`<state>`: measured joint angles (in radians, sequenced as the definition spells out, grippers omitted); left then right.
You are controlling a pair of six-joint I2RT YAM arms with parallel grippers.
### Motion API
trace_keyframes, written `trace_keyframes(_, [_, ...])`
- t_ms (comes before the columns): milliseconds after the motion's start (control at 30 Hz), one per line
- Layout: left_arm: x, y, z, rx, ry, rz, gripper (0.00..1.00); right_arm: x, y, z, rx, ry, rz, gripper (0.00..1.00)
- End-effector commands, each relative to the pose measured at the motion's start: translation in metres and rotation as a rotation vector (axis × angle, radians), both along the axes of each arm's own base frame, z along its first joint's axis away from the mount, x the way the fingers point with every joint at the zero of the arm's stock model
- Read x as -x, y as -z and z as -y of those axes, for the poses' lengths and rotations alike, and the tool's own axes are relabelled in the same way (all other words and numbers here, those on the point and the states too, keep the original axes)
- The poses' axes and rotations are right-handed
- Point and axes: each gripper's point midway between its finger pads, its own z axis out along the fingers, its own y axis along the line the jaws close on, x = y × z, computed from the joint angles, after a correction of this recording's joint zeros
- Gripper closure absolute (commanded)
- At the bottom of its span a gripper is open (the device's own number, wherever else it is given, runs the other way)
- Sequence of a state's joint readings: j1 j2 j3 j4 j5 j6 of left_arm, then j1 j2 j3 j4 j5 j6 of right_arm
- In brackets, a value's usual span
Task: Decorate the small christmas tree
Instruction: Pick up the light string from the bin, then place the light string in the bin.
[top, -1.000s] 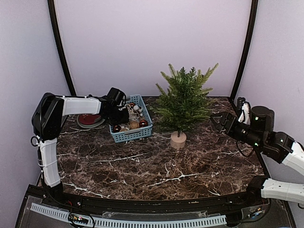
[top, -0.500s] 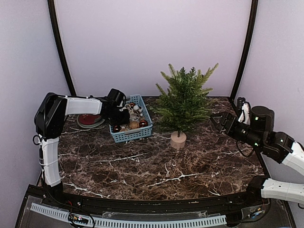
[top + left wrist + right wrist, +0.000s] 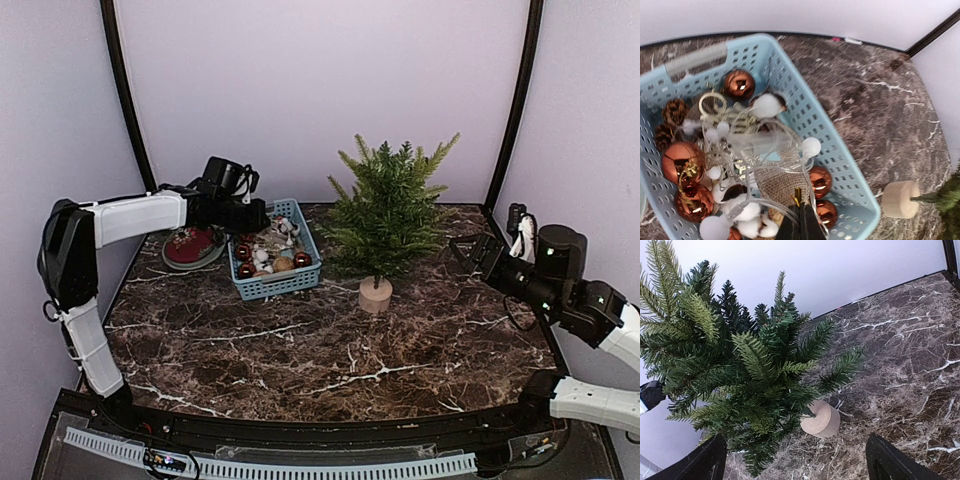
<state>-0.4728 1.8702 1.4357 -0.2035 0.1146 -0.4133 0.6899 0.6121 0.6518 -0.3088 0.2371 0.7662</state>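
Note:
The small christmas tree (image 3: 388, 210) stands mid-table on its pale wooden base (image 3: 376, 294); it also shows in the right wrist view (image 3: 740, 370), and its base shows in the left wrist view (image 3: 897, 199). The blue basket (image 3: 303, 275) to its left holds copper baubles (image 3: 739, 83), pine cones (image 3: 674, 110) and a clear light string with white balls (image 3: 766, 105). My left gripper (image 3: 250, 215) hovers over the basket, its jaws shut (image 3: 801, 225) on the string's wire, with a small yellow bit showing at the tips. My right gripper (image 3: 470, 250) is open and empty (image 3: 800, 465), right of the tree.
A red plate (image 3: 190, 247) lies left of the basket (image 3: 840, 150). Black frame posts (image 3: 515, 110) stand at the back corners. The marble top (image 3: 330, 350) runs to the near edge in front of the tree and basket.
My left gripper has risen out of the basket and moved back-left, and the light string has shifted up with it. My right arm has eased slightly right.

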Motion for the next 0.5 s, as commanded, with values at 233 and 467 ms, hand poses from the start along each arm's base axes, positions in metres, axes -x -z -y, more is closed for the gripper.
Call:
trace_keyframes(233, [0.023, -0.119, 0.004, 0.063, 0.15, 0.197, 1.0, -0.002, -0.015, 0.004, 0.003, 0.017, 0.032, 0.01])
trace_keyframes(467, [0.037, -0.18, 0.007, 0.141, 0.193, 0.301, 1.0, 0.001, -0.022, 0.004, -0.011, 0.008, 0.045, 0.01])
